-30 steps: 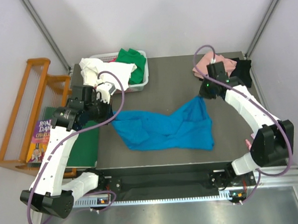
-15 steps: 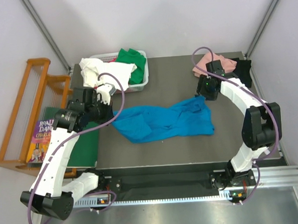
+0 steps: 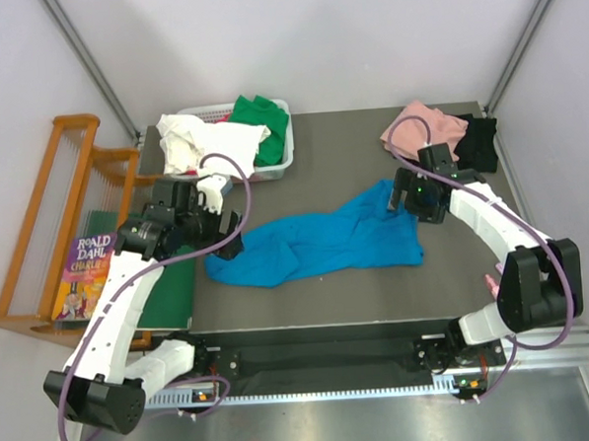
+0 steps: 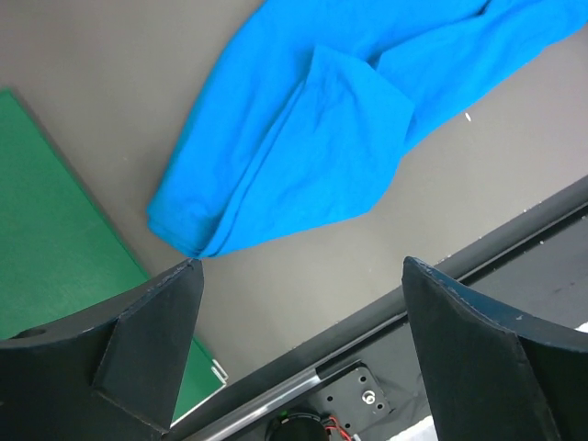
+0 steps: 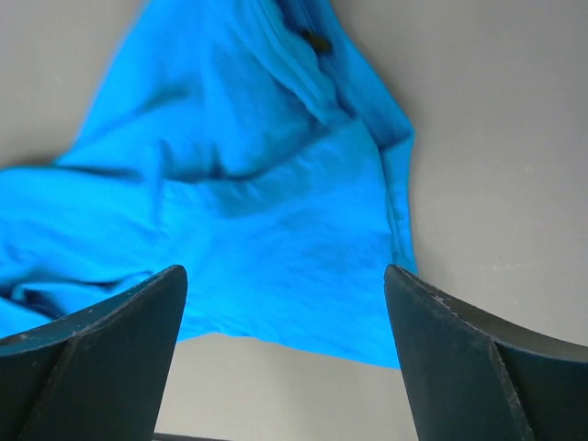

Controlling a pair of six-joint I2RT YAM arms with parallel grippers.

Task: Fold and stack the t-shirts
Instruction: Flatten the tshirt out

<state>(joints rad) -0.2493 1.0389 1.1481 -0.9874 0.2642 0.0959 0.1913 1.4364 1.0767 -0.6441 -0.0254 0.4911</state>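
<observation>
Blue t-shirt [image 3: 320, 244]: lies crumpled and unfolded across the middle of the worktop [image 3: 331, 159], stretched left to right; no fold has been made.
Left tool [image 4: 299, 266]: jaws are spread wide and nothing is held; it is poised over the shirt's left end, apart from the cloth.
Right tool [image 5: 285, 271]: jaws are spread wide and empty, above the shirt's right end.
Other shirts: a white t-shirt [image 3: 206, 136] and a green t-shirt [image 3: 259, 114] are heaped in the basket [image 3: 283, 157] at the far left; a pink t-shirt [image 3: 423, 125] and a black t-shirt [image 3: 478, 142] are bunched at the far right corner.
Progress: judged early; no neat stack is seen, and every shirt is left to be folded.
Surface: dark grey, matt, flat.
Surroundings: a green board [image 3: 170, 286], a book [image 3: 85, 276] and a wooden rack [image 3: 48, 224] are set left of the worktop; pale walls enclose the cell.
</observation>
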